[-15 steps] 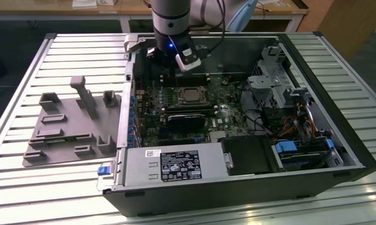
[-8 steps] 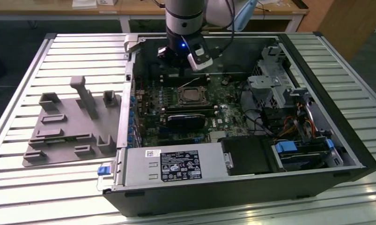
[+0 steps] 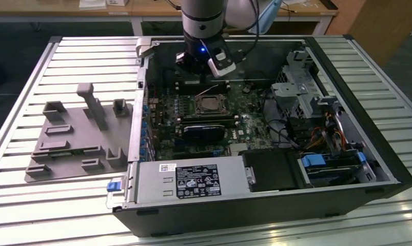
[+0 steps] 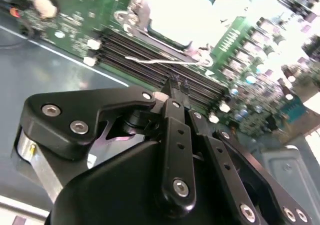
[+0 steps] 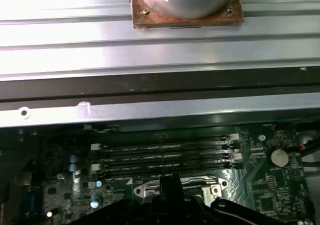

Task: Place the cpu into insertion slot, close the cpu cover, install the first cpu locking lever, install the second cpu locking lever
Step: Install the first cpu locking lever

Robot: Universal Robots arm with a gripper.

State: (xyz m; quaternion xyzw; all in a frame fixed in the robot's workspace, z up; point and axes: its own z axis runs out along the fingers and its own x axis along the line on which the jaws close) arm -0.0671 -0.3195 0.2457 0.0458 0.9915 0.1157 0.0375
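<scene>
— Green circuit board in the open computer case, flat on the slatted metal surface. And the tool?
— Down inside the case, hanging at the far edge of the insertion slot, close over the long black memory slots. Fingertips drawn together, nothing seen between them.
— And the cpu?
— Seated in the slot near the board's middle, dull tan top up, just on the near side of the tool. Around it the cpu cover, thin silver frame, lying flat.
— Any lever?
— Thin wire locking lever, seen in the second wrist view against the memory slots, right by the fingertips. Touching or not: cannot tell.
— Around the board?
— Grey power supply box along the near side of the case. Grey moulded fixture on the surface, beside the case toward the exterior view's left. Bundled cables and drive bays toward the exterior view's right.
</scene>
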